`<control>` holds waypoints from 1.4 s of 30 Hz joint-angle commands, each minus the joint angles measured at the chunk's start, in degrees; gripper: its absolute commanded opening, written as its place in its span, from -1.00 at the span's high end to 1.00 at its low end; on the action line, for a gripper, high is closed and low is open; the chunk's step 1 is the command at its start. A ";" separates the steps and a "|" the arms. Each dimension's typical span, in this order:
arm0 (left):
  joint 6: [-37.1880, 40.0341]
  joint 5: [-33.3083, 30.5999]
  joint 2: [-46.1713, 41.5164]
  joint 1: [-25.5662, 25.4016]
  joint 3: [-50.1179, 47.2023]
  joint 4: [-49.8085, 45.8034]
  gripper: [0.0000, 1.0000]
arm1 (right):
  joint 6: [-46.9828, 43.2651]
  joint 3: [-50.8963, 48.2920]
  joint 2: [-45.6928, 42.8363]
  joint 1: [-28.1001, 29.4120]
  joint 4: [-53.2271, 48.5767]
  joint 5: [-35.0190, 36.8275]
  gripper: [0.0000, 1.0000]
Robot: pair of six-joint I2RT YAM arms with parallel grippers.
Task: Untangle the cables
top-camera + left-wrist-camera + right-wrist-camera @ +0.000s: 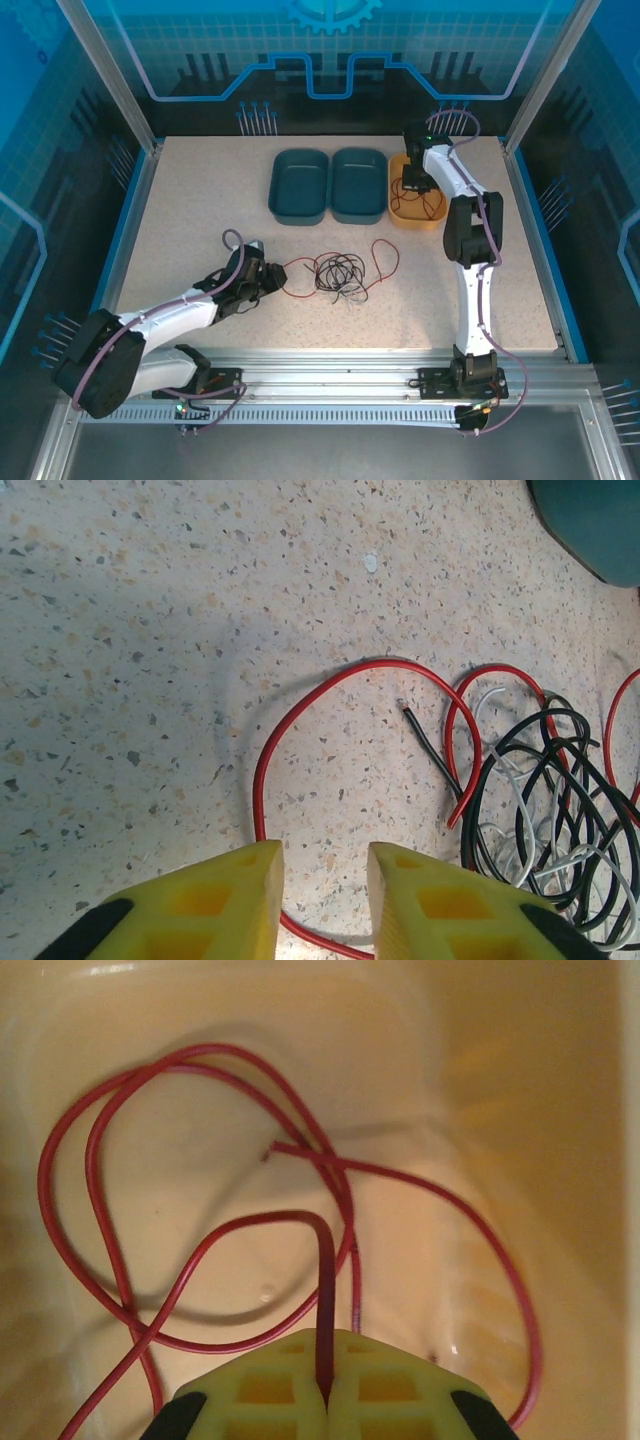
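Red cable (325, 1250) is lying coiled in the yellow bin (520, 1050), the right tool (328, 1370) clamping one strand, probably setting it apart. The black, white and red tangle (338, 273) is resting on the tabletop (200, 200); the left tool (325, 880), jaws apart, is hovering over its outlying red loop (262, 770). Teal bins (300, 185) are standing behind, not obstructing

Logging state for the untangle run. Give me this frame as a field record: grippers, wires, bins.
left gripper: open, fingers either side of a red wire loop on the speckled table
right gripper: shut on a second red wire, inside the yellow plastic bin
tangle: thin black wire, thin white wire and the table's red wire interlaced, beside the left gripper
teal plastic bins: two, side by side, left of the yellow bin
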 commanded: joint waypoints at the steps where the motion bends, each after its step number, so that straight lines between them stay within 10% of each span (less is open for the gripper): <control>1: 1.50 -0.04 -1.53 0.35 0.26 -1.50 0.36 | -1.37 1.22 1.06 0.73 -0.66 -3.85 0.85; 21: 2.73 -0.90 -7.24 0.44 1.23 -5.71 -0.76 | -1.20 -10.34 -20.08 3.65 -1.71 -0.25 -0.19; 24: 3.08 -1.34 -7.42 0.46 1.90 -6.82 -0.98 | 0.23 -15.08 -25.25 5.11 -1.14 1.46 -0.46; 26: 3.41 -1.66 -7.60 0.49 2.24 -7.56 -0.98 | 1.43 -19.33 -29.25 6.58 0.44 1.94 -1.00; 42: 6.59 -4.51 -6.90 0.48 4.00 -9.71 -0.98 | 17.94 -56.93 -54.66 19.64 11.06 -4.20 -0.99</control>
